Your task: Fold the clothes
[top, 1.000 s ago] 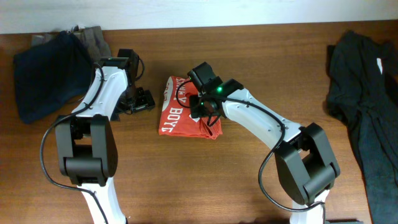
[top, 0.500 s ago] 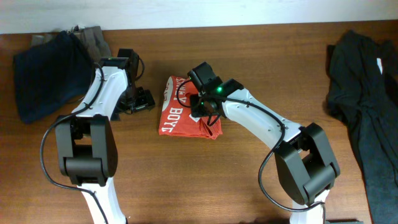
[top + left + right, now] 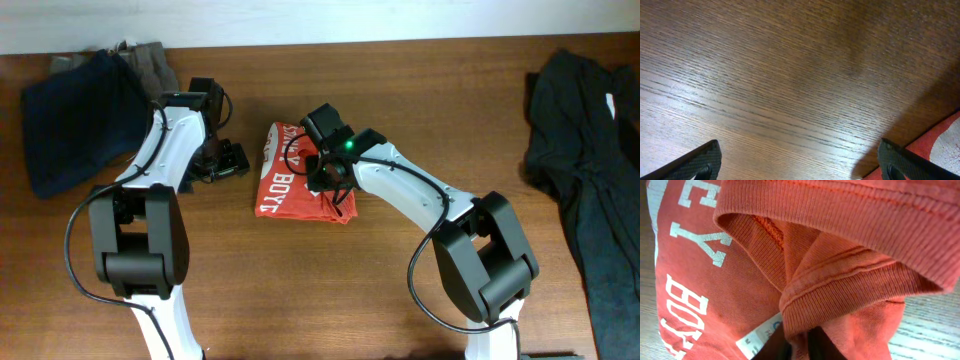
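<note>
A red shirt (image 3: 290, 188) with white letters lies folded in the middle of the wooden table. My right gripper (image 3: 335, 187) sits over its right part, shut on a fold of the red cloth; in the right wrist view the ribbed hem and a white label (image 3: 760, 335) show around my fingers (image 3: 802, 347). My left gripper (image 3: 232, 160) rests low over bare wood just left of the shirt, open and empty. In the left wrist view its fingertips (image 3: 800, 162) are spread wide and a corner of the red shirt (image 3: 940, 155) shows at the lower right.
A folded dark navy garment (image 3: 75, 115) with a grey one (image 3: 155, 65) behind it lies at the far left. A heap of dark clothes (image 3: 590, 160) covers the right edge of the table.
My right arm has closed its gripper on the shirt. The left arm has not moved.
</note>
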`<state>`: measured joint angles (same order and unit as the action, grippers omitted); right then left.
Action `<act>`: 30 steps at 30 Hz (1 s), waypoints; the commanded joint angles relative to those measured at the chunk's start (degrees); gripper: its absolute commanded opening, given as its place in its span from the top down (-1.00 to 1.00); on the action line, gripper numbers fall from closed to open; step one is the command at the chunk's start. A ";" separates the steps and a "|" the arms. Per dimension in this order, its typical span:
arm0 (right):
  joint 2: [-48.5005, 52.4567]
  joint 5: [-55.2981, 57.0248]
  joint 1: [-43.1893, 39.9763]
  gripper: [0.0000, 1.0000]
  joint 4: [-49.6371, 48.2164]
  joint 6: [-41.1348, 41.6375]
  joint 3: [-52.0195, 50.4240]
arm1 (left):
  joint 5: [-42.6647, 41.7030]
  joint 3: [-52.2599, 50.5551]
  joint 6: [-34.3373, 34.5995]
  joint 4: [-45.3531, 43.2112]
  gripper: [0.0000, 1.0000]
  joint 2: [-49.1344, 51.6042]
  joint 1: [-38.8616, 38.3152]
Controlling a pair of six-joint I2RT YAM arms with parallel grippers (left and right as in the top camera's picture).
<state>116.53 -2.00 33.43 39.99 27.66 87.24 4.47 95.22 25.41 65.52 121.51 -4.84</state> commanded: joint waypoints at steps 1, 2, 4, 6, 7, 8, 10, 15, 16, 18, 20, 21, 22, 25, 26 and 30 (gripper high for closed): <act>0.52 2.75 0.20 0.90 0.98 0.26 3.48 | -0.61 -0.48 0.90 0.02 -0.98 -0.35 -0.02; 0.52 4.22 0.20 0.92 1.90 0.26 4.66 | -0.61 -0.48 0.90 0.02 -0.98 -0.35 -0.02; 0.52 6.29 0.17 0.92 3.15 -0.09 6.05 | -0.61 -0.48 0.90 0.00 -0.98 -0.35 -0.04; 0.52 7.98 -0.09 0.92 4.17 -0.39 6.88 | -0.61 -0.48 0.90 0.00 -0.98 -0.35 -0.02; 0.52 8.37 -0.20 0.92 4.35 -0.39 6.93 | -0.61 -0.48 0.90 0.00 -0.98 -0.35 -0.04; 0.52 8.52 -0.63 0.92 4.70 -0.39 6.93 | -0.61 -0.48 0.92 0.00 -0.99 -0.35 -0.04; 0.52 8.72 -1.55 0.92 5.31 -0.37 6.91 | -0.61 -0.48 0.90 0.02 -0.99 -0.35 -0.02; 0.55 9.46 -4.33 0.92 7.08 -0.39 6.86 | -0.61 -0.48 0.90 0.04 -0.98 -0.35 -0.02; 0.57 9.88 -4.72 0.92 7.52 -0.39 6.80 | -0.61 -0.48 0.90 0.04 -0.99 -0.33 -0.04; 0.68 10.43 -5.40 0.93 8.11 -0.94 6.78 | -0.61 -0.48 0.90 0.02 -0.98 -0.33 -0.04; 0.92 10.64 -5.73 0.92 8.50 -1.46 6.78 | -0.61 -0.48 0.90 0.00 -0.98 -0.35 -0.04; 1.05 10.67 -5.90 0.92 8.72 -1.49 6.71 | -0.61 -0.48 0.90 0.02 -0.98 -0.35 -0.02; 1.09 10.67 -5.92 0.92 8.79 -1.49 6.64 | -0.61 -0.48 0.90 0.02 -0.98 -0.35 -0.02; 1.22 13.92 -5.99 0.92 10.32 -1.46 6.62 | -0.61 -0.48 0.90 0.04 -0.98 -0.35 -0.04; 1.22 15.28 -6.05 0.93 10.88 -1.46 6.60 | -0.61 -0.48 0.90 0.04 -0.98 -0.35 -0.04; 1.22 16.17 -6.60 0.80 12.74 -1.44 6.60 | -0.61 -0.48 0.90 0.04 -0.98 -0.35 -0.04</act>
<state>116.64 10.61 27.42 51.75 26.37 93.06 4.47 95.22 25.41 65.49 121.51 -4.84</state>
